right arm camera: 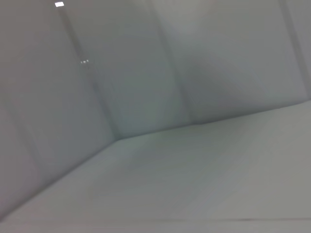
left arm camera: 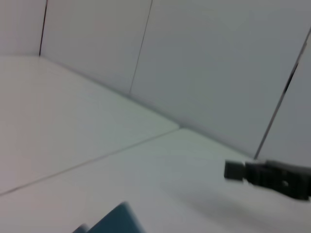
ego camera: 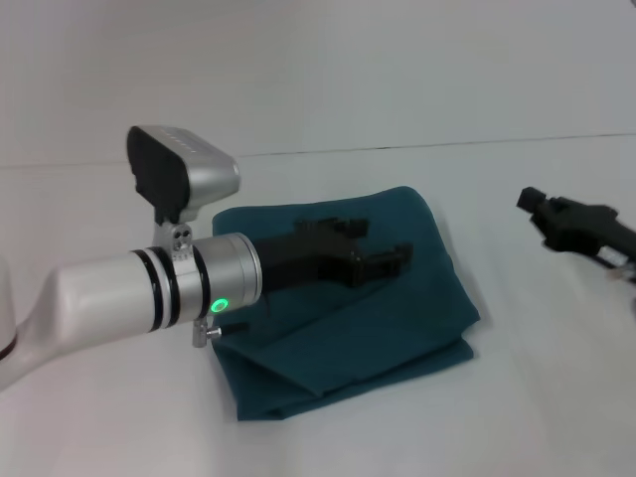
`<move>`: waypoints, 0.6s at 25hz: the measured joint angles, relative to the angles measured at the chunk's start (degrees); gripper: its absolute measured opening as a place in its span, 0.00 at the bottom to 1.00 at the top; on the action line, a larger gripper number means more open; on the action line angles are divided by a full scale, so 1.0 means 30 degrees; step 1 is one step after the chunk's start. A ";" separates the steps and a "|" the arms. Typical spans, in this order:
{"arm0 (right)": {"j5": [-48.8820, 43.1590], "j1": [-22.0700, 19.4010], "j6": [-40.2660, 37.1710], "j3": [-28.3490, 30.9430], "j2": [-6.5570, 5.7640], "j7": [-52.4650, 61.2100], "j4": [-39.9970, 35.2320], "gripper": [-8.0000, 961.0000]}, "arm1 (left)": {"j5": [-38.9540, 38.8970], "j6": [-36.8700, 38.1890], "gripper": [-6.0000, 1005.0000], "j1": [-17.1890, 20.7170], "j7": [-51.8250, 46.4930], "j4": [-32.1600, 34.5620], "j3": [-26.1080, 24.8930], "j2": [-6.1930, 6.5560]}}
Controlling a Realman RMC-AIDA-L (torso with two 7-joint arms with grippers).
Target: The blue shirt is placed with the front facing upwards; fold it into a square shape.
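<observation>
Teal blue shirt (ego camera: 397, 308) folded squarish, left end effector (ego camera: 383, 243) open above.

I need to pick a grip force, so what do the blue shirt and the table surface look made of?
The blue shirt looks like soft matte woven or knit fabric: it drapes in folded layers. The table looks like smooth white matte laminate, though this is uncertain.

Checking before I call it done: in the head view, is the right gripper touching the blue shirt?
No. The right gripper hangs over bare table beside the folded blue shirt, with a clear gap between them.
</observation>
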 joint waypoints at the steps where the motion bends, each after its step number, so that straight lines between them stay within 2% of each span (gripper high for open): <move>1: -0.0019 0.0083 -0.1500 -0.1357 -0.0137 0.2065 -0.1425 0.18 | -0.0258 0.0267 0.73 0.0390 -0.0059 -0.0481 -0.0011 0.0008; 3: -0.0013 0.0230 -0.4052 -0.4417 -0.0628 0.5877 -0.4090 0.18 | -0.0559 0.0522 0.73 0.0780 -0.0063 -0.0955 -0.0029 0.0010; 4: 0.0000 0.0281 -0.4935 -0.5895 -0.0997 0.7159 -0.4953 0.18 | -0.1129 0.0875 0.73 0.1877 0.0373 -0.2120 -0.0122 0.0054; 7: 0.0075 0.0616 -0.6812 -1.0830 -0.2587 0.9976 -0.5826 0.19 | -0.1298 0.1056 0.73 0.2862 0.0974 -0.3054 -0.0220 0.0112; 8: 0.0125 0.0809 -0.6960 -1.1755 -0.2930 1.0745 -0.5838 0.19 | -0.1315 0.1221 0.73 0.3224 0.1063 -0.3327 -0.0353 0.0143; 10: 0.0172 0.1272 -0.7015 -1.2910 -0.3274 1.2241 -0.5855 0.19 | -0.1324 0.1974 0.73 0.3814 0.1078 -0.3678 -0.0960 0.0179; 11: 0.0161 0.1574 -0.6791 -1.3510 -0.3316 1.3087 -0.5935 0.19 | -0.1332 0.2487 0.74 0.4043 0.1108 -0.3760 -0.1383 0.0176; 12: 0.0133 0.1798 -0.6566 -1.4012 -0.3296 1.3794 -0.6042 0.19 | -0.1330 0.2909 0.74 0.4278 0.1127 -0.3763 -0.1839 0.0174; 15: 0.0090 0.2536 -0.5545 -1.6074 -0.2949 1.6694 -0.6711 0.34 | -0.1336 0.4270 0.74 0.4854 0.1141 -0.3631 -0.3003 0.0147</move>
